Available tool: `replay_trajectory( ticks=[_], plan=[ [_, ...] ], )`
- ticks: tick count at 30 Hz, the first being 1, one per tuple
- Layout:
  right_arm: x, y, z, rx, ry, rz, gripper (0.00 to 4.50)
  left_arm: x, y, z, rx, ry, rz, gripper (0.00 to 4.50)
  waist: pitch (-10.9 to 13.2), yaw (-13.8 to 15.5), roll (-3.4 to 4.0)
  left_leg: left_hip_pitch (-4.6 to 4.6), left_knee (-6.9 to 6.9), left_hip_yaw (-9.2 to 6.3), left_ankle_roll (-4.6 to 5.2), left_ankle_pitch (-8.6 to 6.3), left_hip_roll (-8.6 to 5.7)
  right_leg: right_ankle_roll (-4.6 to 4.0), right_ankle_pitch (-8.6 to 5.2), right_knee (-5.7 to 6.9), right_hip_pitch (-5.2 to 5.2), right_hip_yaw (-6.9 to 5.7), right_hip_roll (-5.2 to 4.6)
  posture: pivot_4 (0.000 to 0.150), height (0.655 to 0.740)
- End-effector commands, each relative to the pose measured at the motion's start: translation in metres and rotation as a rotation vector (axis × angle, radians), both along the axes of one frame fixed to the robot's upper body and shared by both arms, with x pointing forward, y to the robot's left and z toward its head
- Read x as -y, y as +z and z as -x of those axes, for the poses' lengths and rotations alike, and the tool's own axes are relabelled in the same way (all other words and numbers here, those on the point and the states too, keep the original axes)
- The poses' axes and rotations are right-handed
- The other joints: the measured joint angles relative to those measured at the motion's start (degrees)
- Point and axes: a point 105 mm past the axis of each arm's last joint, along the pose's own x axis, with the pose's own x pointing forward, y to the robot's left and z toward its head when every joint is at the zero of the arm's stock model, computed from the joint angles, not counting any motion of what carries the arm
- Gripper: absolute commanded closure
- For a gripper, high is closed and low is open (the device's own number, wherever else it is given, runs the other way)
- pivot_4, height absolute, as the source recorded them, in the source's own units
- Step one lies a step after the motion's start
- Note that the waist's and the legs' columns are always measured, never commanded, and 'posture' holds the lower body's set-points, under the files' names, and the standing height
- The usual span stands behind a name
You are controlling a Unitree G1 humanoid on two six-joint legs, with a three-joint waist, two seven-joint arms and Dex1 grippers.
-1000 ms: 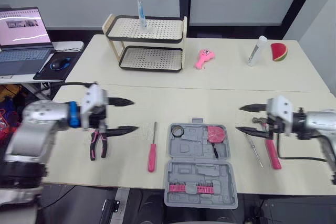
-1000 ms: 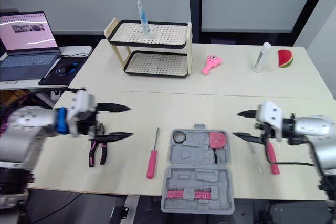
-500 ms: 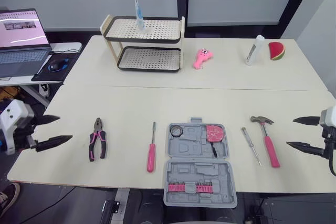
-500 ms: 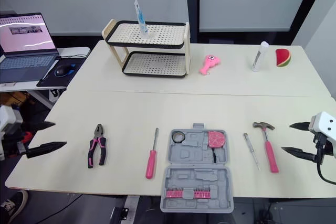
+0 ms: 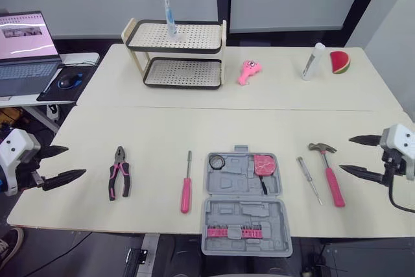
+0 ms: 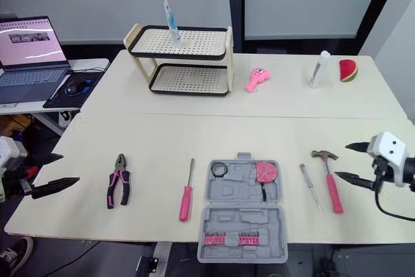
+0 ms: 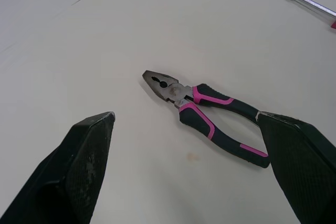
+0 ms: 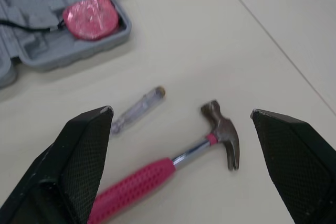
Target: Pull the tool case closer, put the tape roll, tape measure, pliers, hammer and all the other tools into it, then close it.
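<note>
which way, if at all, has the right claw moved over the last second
yes, the right claw went rightward: from over the hammer to clear of its right side

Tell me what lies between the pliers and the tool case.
One pink-handled screwdriver lies between the pliers and the tool case, touching neither. The rest of that stretch is bare, as the left eye view shows.

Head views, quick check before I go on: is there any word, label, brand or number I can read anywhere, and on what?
No text is readable.
Laptop screen: bright lines and shapes, too small to read.
Tube standing on the rack: some print, too small to read.
White bottle: no legible label.
Tool case and tape measure: no legible marking.
</note>
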Motion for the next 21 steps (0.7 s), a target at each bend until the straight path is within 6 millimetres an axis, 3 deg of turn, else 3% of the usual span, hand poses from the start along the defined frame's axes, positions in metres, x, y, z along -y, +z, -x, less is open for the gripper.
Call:
replay_trajectory(
  ticks=[1, 3, 6, 10, 16, 21],
  plan=[
    [-0.053, 0.032, -0.011, 0.085, 0.141, -0.101, 0.02, 0.004, 0.007, 0.016, 0.039, 0.061, 0.058, 0.00, 0.04, -0.63, 0.07, 0.00, 0.00, -0.02, 0.00, 0.00, 0.02, 0.00, 0.00, 0.01, -0.02, 0.01, -0.01, 0.150, 0.7400],
    [-0.093, 0.045, -0.014, 0.106, 0.259, -0.167, 0.02, 0.010, -0.005, 0.035, 0.010, 0.109, 0.093, 0.00, 0.05, -0.83, 0.09, -0.02, -0.01, -0.12, -0.01, 0.00, 0.04, -0.01, 0.00, 0.02, -0.06, 0.01, 0.00, 0.150, 0.7400],
    [-0.132, 0.057, -0.010, 0.114, 0.388, -0.220, 0.02, 0.020, -0.020, 0.059, -0.026, 0.173, 0.131, 0.00, 0.04, -0.10, 0.05, -0.27, 0.02, -0.24, -0.03, -0.01, 0.07, -0.02, 0.01, 0.01, -0.26, 0.05, 0.00, 0.150, 0.7400],
    [-0.165, 0.062, 0.000, 0.114, 0.517, -0.238, 0.02, 0.044, -0.037, 0.084, -0.062, 0.240, 0.187, 0.00, 0.01, 1.40, -0.02, -0.46, 0.11, -0.33, -0.06, -0.01, -0.07, -0.02, 0.02, -0.05, -0.37, 0.02, -0.16, 0.150, 0.7400],
    [-0.178, 0.061, 0.002, 0.102, 0.561, -0.232, 0.02, 0.061, -0.042, 0.100, -0.060, 0.324, 0.224, 0.00, -0.06, 2.78, -0.20, -0.47, 0.14, -0.42, -0.07, -0.02, -0.15, -0.02, 0.02, -0.11, -0.55, -0.07, -0.27, 0.150, 0.7400],
    [-0.179, 0.062, -0.002, 0.107, 0.545, -0.249, 0.02, 0.064, -0.030, 0.068, 0.056, 0.422, 0.293, 0.00, -0.07, 2.78, -0.19, -0.46, 0.13, -0.41, -0.08, -0.02, -0.15, -0.03, 0.02, -0.07, -0.30, -0.08, -0.24, 0.150, 0.7400]
  ],
)
